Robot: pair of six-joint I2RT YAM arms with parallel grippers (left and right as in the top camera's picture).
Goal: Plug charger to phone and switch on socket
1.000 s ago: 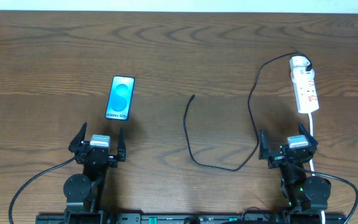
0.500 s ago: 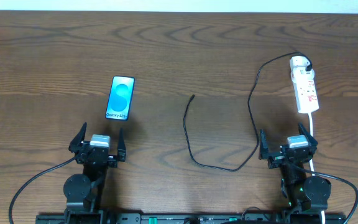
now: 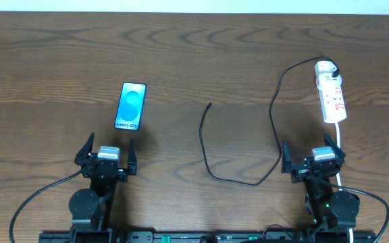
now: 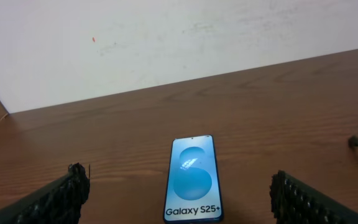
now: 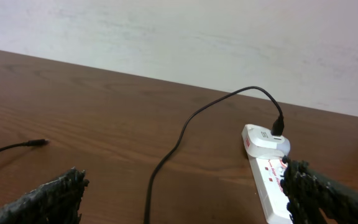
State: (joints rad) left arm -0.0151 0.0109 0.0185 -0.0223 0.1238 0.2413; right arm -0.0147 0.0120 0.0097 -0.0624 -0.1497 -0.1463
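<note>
Just beyond the wide-open left claw [image 3: 109, 150], the phone [image 3: 131, 106], flat, untouched; right claw [image 3: 312, 152] likewise wide.

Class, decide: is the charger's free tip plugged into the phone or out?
Out. The charger tip lies on the table, apart from the phone.

The overhead camera looks straight down from high up and takes in nearly the whole bench [image 3: 194, 54]. Each wrist camera sits low, close over the bench top, and faces forward toward the wall [image 4: 166, 43]. The left one has the phone [image 4: 192, 177] near and dead ahead; the right one has the socket [image 5: 267, 180] at its right. Both catch the charger [image 4: 357, 144] tip, each at its inner edge.
</note>
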